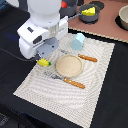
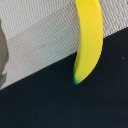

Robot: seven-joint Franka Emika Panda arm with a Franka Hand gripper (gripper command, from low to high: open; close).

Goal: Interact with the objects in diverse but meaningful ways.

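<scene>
- The arm, a bulky white body, is filling the upper left of the exterior view and is leaning down over the left edge of the woven placemat [image 1: 95,80]; it is hiding its own pincer, so whether the jaws are wide, narrow or holding anything I cannot tell; the wrist view is showing no fingers either.
- The placemat is lying across a dark table [image 1: 20,30], and it is serving as the setting for the meal things; this reads as a laid place rather than a scatter.
- The round tan plate [image 1: 68,65] is sitting in the middle of the mat, with the orange-handled fork [image 1: 75,83] just below it and the knife [image 1: 88,58] just above right, as a table setting would have them.
- The small carton [image 1: 78,41] is standing upright just above the plate.
- The cheese wedge [image 1: 89,11] is resting in a dark pan [image 1: 90,18] at the top of the frame, well apart from the arm.
- The banana [image 2: 89,40] is lying half on the mat and half on the dark table, its green tip pointing off the mat; in the exterior view only its end [image 1: 44,63] is showing, directly beneath the arm's lower end, so the pincer is probably hanging right above it, perhaps for a pick.
</scene>
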